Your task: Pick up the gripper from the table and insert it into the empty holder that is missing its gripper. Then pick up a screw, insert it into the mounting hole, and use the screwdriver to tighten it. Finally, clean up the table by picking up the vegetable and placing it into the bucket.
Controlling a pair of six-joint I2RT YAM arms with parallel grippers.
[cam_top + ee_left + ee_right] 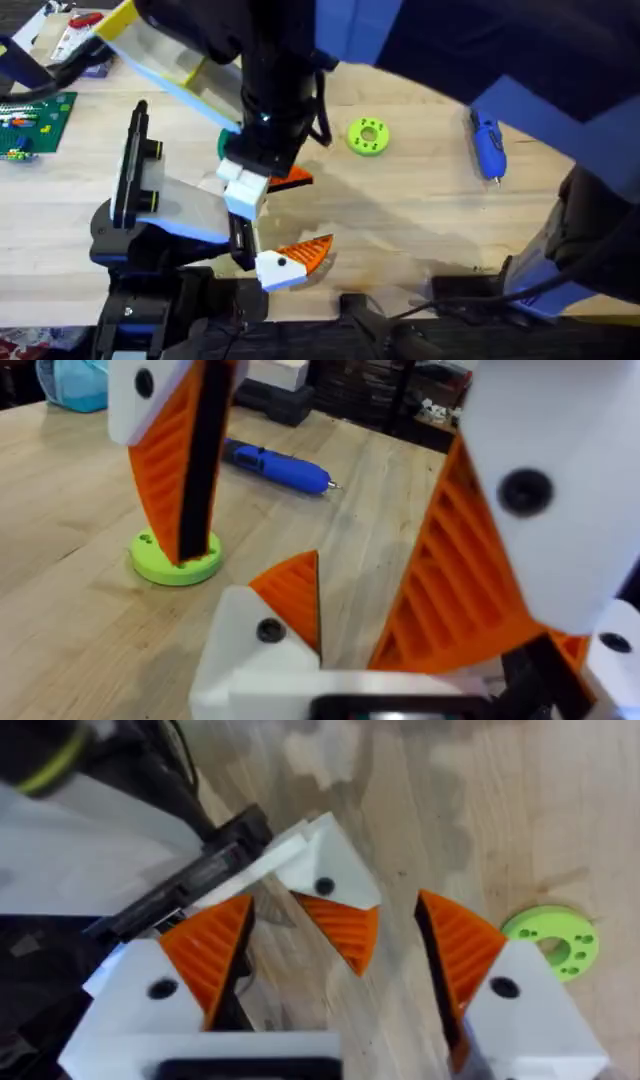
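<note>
Step 1, seating: gripper (330,885) at holder (205,870), frame centre. Left gripper (290,605) and right gripper (333,905) both released. Your next move: check seat, fetch 1 screw.

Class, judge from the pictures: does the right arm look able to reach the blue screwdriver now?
Probably yes: the screwdriver lies alone on bare table on the right arm's side, nothing covering it.

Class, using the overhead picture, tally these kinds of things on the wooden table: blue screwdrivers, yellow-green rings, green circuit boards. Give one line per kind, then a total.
Blue screwdriver: 1
Yellow-green ring: 1
Green circuit board: 1
Total: 3
</note>
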